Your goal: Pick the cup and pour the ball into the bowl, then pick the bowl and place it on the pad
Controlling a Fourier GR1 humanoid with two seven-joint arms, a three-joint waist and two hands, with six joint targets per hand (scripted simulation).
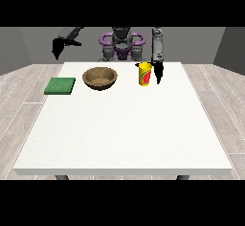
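Grey walls and a pale plank floor surround a white tabletop (124, 124), with the robot (122, 43) standing behind its far edge. The arm at the view's right reaches down over the far part of the tabletop, its forearm nearly upright. Its hand (158, 72) points downward just beside the cup (145, 73), on the cup's right side as seen here. The dark fingers look straight and extended, with their tips near the tabletop. Whether they touch the cup cannot be told. The arm at the view's left is raised off to the side, beyond the tabletop's left far corner. Its hand (58, 47) hangs in the air with the fingers pointing down, holding nothing, and whether those fingers are straight or curled cannot be told.

One cup, yellow with a red mark, stands upright on the far part of the tabletop, right of centre. One brown bowl (100, 78) sits to its left, apart from it, with its opening upward. One green square pad (60, 85) lies flat near the left edge, left of the bowl and apart from it. No ball can be made out inside the cup from this angle.
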